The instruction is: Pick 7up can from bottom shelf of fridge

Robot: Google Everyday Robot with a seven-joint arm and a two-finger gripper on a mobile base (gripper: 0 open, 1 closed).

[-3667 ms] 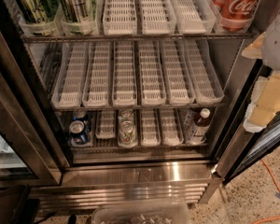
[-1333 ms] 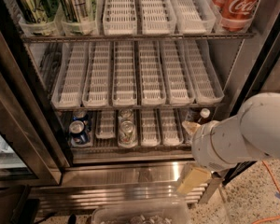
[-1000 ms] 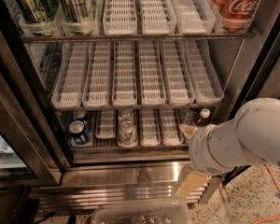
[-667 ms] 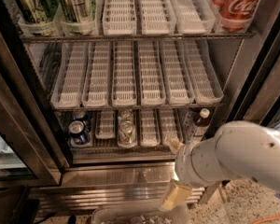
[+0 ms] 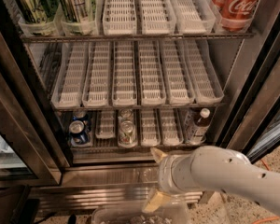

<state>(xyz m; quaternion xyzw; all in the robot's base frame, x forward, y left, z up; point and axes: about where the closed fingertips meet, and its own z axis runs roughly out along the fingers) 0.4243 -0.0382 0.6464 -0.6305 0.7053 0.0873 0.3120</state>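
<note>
The 7up can stands upright at the front of a middle lane on the bottom shelf of the fridge, with a second similar can right behind it. My gripper is outside the fridge, in front of the shiny front ledge and a little right of the can. Its two cream fingers are spread apart with nothing between them. The white arm reaches in from the lower right and hides part of the ledge.
Two dark blue cans stand in the bottom shelf's left lane and a white-capped brown bottle at its right. The middle shelf holds bare white trays. Green cans and a Coca-Cola can are on top. A clear bin sits below.
My arm has come in from the right and moved left and down across the front of the fridge. The cans and bottle have not moved.
</note>
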